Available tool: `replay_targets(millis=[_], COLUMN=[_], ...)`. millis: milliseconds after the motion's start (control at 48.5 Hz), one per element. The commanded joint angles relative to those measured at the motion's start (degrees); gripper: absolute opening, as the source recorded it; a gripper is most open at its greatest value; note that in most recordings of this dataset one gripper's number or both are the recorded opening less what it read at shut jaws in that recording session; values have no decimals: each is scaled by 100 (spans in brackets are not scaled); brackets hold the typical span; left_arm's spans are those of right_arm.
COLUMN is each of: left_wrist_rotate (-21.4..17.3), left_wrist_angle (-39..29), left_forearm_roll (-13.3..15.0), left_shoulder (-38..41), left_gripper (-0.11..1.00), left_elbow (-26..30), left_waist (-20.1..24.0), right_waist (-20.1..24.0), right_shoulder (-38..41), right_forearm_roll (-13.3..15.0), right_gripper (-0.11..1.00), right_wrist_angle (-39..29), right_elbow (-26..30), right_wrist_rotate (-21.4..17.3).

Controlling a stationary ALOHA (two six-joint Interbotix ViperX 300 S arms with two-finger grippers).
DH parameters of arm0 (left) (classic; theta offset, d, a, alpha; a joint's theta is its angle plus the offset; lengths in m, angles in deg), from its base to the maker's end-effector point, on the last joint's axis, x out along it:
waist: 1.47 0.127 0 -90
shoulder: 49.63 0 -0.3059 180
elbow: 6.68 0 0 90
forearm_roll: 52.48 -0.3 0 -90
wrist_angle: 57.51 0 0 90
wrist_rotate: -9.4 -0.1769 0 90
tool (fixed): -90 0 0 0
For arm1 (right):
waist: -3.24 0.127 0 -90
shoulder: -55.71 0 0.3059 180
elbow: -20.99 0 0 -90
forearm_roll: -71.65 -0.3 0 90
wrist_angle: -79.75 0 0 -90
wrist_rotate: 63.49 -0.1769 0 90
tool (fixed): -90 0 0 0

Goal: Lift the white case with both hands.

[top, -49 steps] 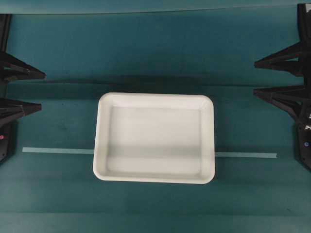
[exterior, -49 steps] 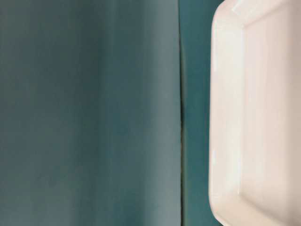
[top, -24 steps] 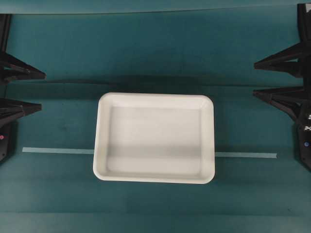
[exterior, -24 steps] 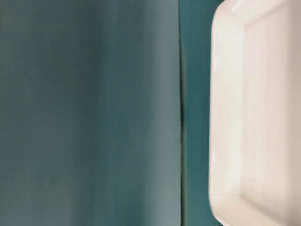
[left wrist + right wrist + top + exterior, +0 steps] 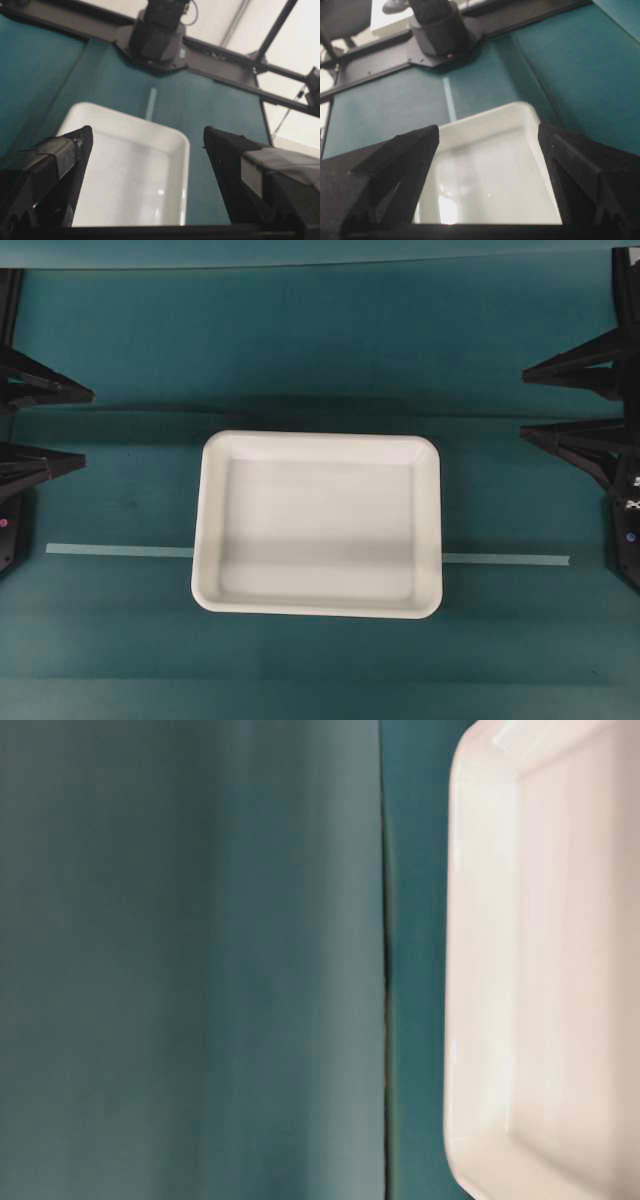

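The white case lies flat in the middle of the teal table, empty; its corner and side fill the right of the table-level view. My left gripper stands open at the far left edge, well apart from the case, fingertips pointing at it. At the far right my right gripper is open too, clear of the case. In the left wrist view the case shows between the spread fingers. The right wrist view also has the case between its wide fingers.
A pale tape strip runs across the teal table and passes under the case. A seam in the table cover crosses behind the case. The opposite arm's base stands at the far table edge.
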Motion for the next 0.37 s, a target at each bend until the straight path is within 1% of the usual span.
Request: replay_targets(millis=[0,350], left_wrist_rotate=[-9,-9], left_wrist_angle=[26,26], left_forearm_roll=[-18,-18], left_shoulder=[88,88], left_gripper=[95,95], left_elbow=[88,88], left_waist=[0,-9], right_waist=[9,9], right_shoulder=[105,88], right_forearm_roll=[18,18], right_gripper=[87,87], right_wrist_angle=[53,44], right_elbow=[53,26], right_wrist_rotate=[-9,-18])
